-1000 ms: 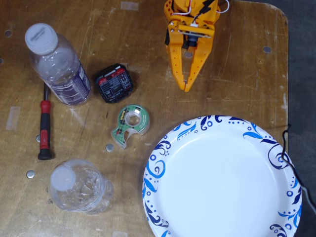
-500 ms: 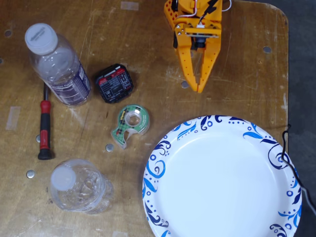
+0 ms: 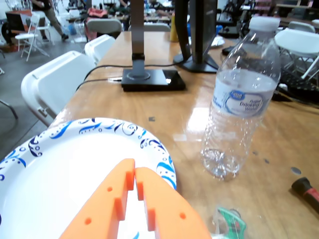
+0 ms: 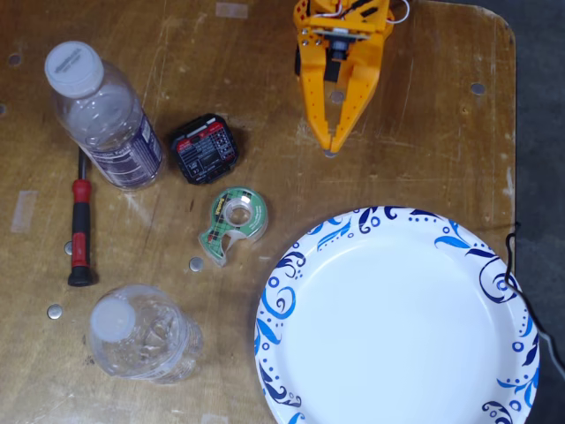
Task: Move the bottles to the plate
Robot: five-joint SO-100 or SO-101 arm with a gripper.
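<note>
While the plate (image 4: 397, 322) lies bare, nothing is done yet: the labelled bottle (image 4: 104, 115) and the crinkled bottle (image 4: 141, 334) both stand on the surface (image 4: 441, 106) well left of it, and the gripper (image 4: 332, 144), clenched and empty, hovers out beyond its rim.

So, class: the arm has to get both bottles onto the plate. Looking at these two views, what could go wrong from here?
1. The gripper is shut and empty, far from both bottles; it must open first or it may knock one over.
2. The taller bottle stands upright and looks nearly empty, so a nudge could tip it.
3. The tape dispenser and black box lie between the gripper and the smaller bottle, inviting collisions. The plate is empty.
</note>
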